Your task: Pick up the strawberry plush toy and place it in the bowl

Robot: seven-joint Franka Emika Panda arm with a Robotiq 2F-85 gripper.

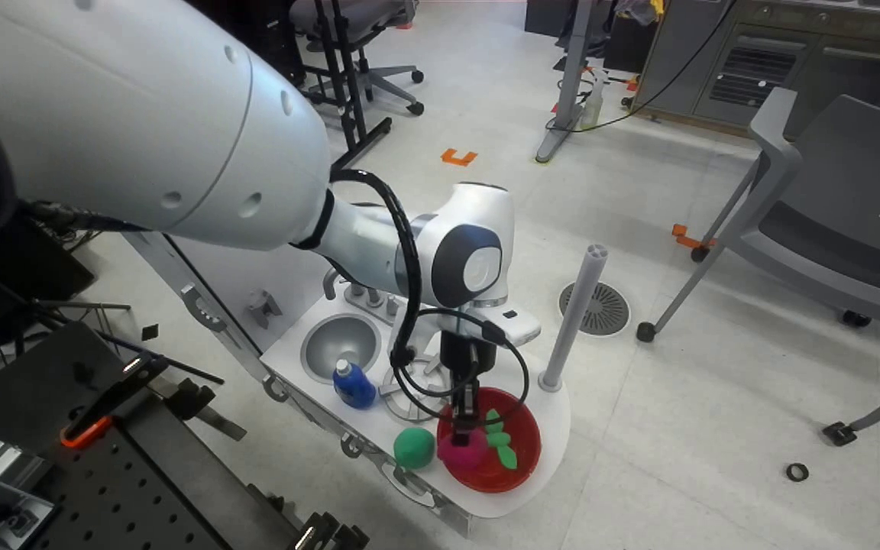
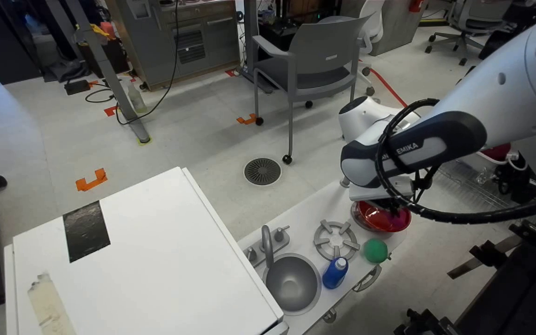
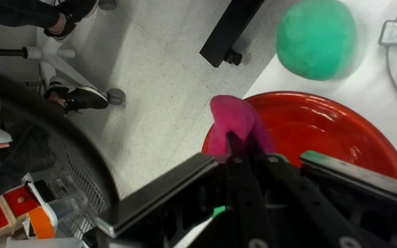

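Note:
The strawberry plush toy (image 1: 464, 452) has a pink body and green leaves. Its pink part also shows in the wrist view (image 3: 233, 115), where its leaves are mostly hidden by the gripper. My gripper (image 1: 461, 435) is shut on its pink body; the fingertips (image 3: 241, 139) press into it. The toy is over or within the red bowl (image 1: 520, 458), near the rim on the green ball's side; I cannot tell whether it touches the bowl. The bowl also shows in the wrist view (image 3: 315, 131) and in an exterior view (image 2: 379, 218), where the arm and cable hide most of the gripper.
A green ball (image 1: 414, 448) sits beside the bowl near the counter edge. A blue bottle (image 1: 354, 386), grey sink basin (image 2: 291, 286), faucet (image 2: 268, 246) and grey burner (image 2: 336, 240) stand along the white counter. A grey post (image 1: 574, 321) rises beside the bowl.

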